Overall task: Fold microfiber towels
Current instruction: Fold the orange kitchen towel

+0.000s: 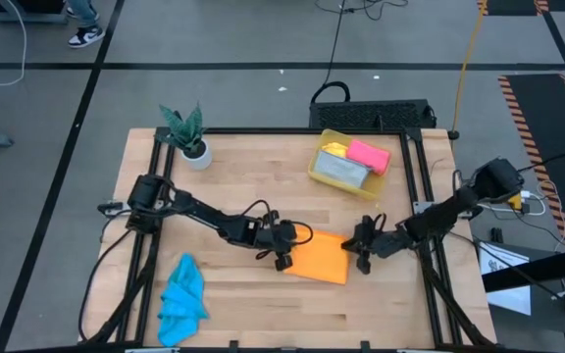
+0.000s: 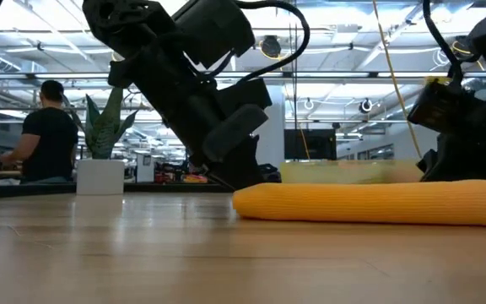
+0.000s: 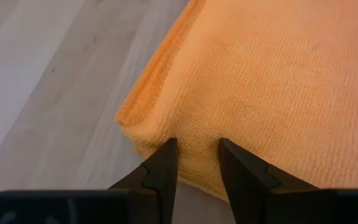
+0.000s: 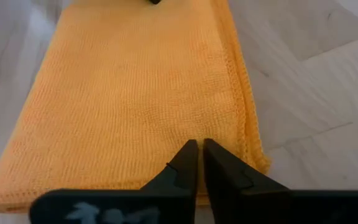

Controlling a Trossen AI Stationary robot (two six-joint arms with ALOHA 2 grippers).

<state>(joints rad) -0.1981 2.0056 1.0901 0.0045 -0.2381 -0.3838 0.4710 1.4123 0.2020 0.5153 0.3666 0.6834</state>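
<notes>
A folded orange towel (image 1: 320, 261) lies flat in the middle of the table and shows as a thick roll in the low view (image 2: 378, 203). My left gripper (image 3: 197, 149) stands at its left edge, pointing slantwise down, open, with the fold's rim showing between the fingertips. My right gripper (image 4: 199, 148) is at the towel's right edge, its fingers almost together on the cloth. A blue towel (image 1: 181, 299) lies crumpled near the front left. Pink (image 1: 369, 155), grey (image 1: 339, 169) and yellow (image 1: 334, 148) towels lie in the yellow bin (image 1: 314, 169). My left gripper has its two fingertips (image 3: 166, 152) over the folded rim (image 3: 194, 134) at the towel's left edge, coming slantwise from the table's left. I cannot tell whether they touch the cloth, which lies flat and unbunched. My right gripper closes its fingertips (image 4: 188, 152) on the towel's top surface near its right edge (image 4: 219, 134), slanting down from the table's right. The fingers hide how many layers are between them. The towel lies flat on the table.
A potted plant (image 1: 192, 142) stands at the far left of the table. The yellow bin sits at the far right. Bare wood lies in front of the orange towel. A person (image 2: 45, 135) is in the room behind the table.
</notes>
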